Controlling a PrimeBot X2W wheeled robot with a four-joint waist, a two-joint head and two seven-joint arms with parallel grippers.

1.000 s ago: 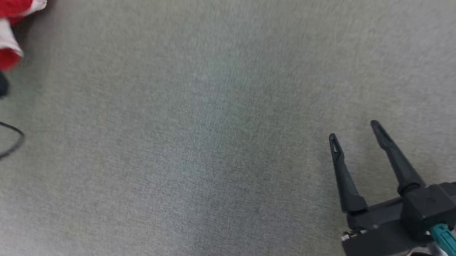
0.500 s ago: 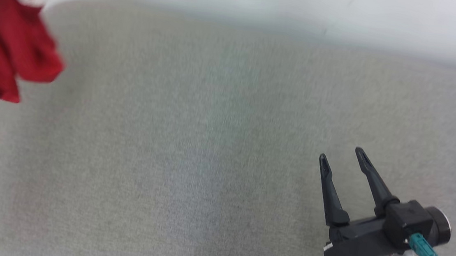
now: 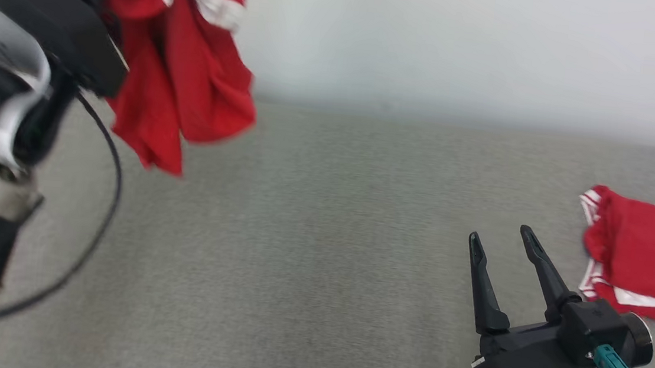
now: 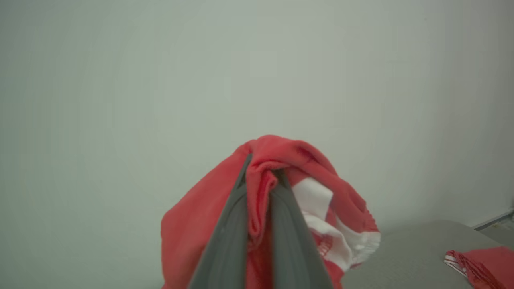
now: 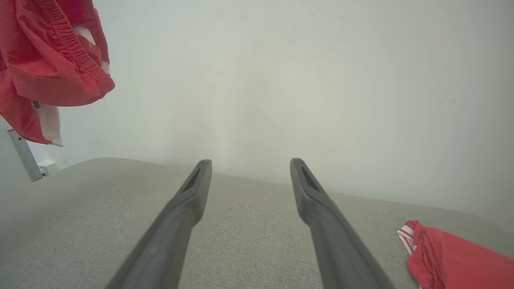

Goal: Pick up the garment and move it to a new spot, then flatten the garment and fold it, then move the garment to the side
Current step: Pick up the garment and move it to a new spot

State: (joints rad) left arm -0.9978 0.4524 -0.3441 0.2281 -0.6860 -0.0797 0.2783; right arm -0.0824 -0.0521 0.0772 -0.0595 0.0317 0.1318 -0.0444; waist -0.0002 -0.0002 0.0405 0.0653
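A red garment with white trim [image 3: 180, 70] hangs in the air at the upper left of the head view, clear of the grey surface [image 3: 321, 254]. My left gripper [image 4: 260, 168] is shut on a bunched fold of this garment [image 4: 277, 192], which drapes down both sides of the fingers. The right wrist view has the same garment [image 5: 48, 68] dangling at its upper left. My right gripper [image 3: 499, 239] is open low at the right, over the surface, with nothing between its fingers [image 5: 188, 200].
A second red garment with white stripes [image 3: 641, 253] lies folded on the grey surface at the right, just beyond my right gripper. A pale wall [image 3: 464, 42] rises behind the surface's far edge. My left forearm and its cable [image 3: 7, 120] occupy the left side.
The head camera has tilted up and turned, bringing the wall and the folded garment into view. My left arm has risen and come inward with the hanging garment. The right gripper stays open.
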